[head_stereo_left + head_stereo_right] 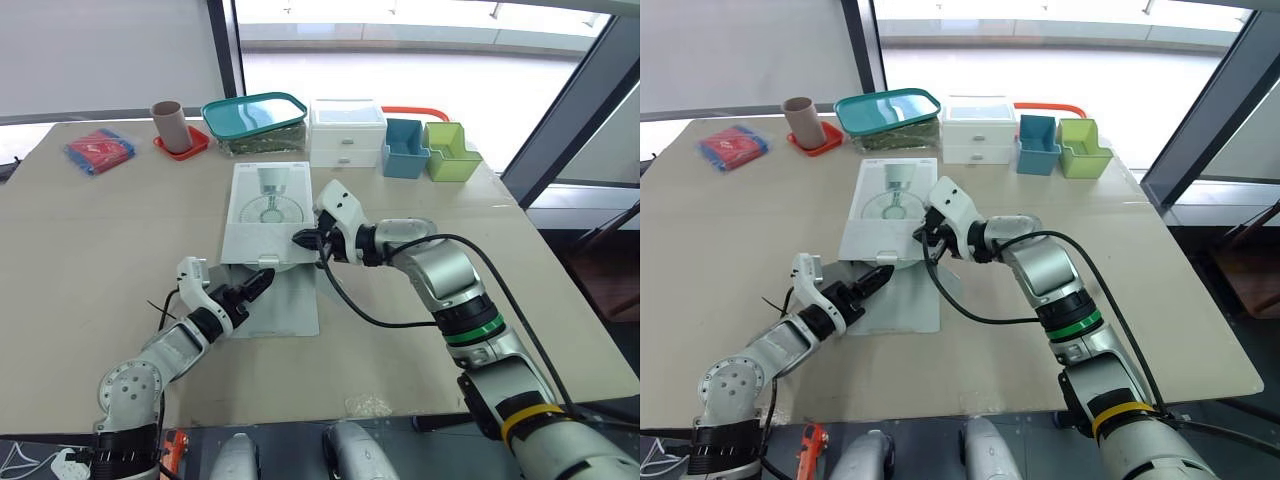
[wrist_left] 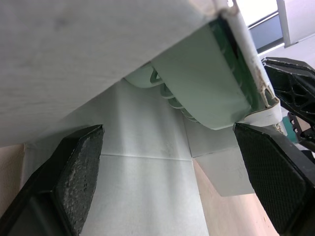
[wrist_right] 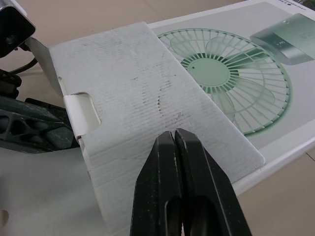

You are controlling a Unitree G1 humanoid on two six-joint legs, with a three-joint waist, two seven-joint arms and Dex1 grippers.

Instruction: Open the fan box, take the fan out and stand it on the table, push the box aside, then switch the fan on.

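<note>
The white fan box (image 1: 268, 205) lies flat in the middle of the table, a green fan printed on its top. Its near end is open, and a long flap (image 1: 285, 300) lies on the table towards me. My left gripper (image 1: 262, 283) is open at that opening, low over the flap. Between its fingers (image 2: 78, 167) the left wrist view looks into the box, where the pale green fan (image 2: 197, 93) sits. My right gripper (image 1: 303, 240) is shut with nothing in it, its tips (image 3: 174, 142) over the tuck flap (image 3: 133, 83) at the box's near right corner.
Along the far edge stand a pink cup (image 1: 171, 125) on a red coaster, a teal-lidded container (image 1: 255, 120), a white drawer unit (image 1: 347, 132), a blue bin (image 1: 404, 148) and a green bin (image 1: 449, 152). A red and blue cloth (image 1: 98, 150) lies far left.
</note>
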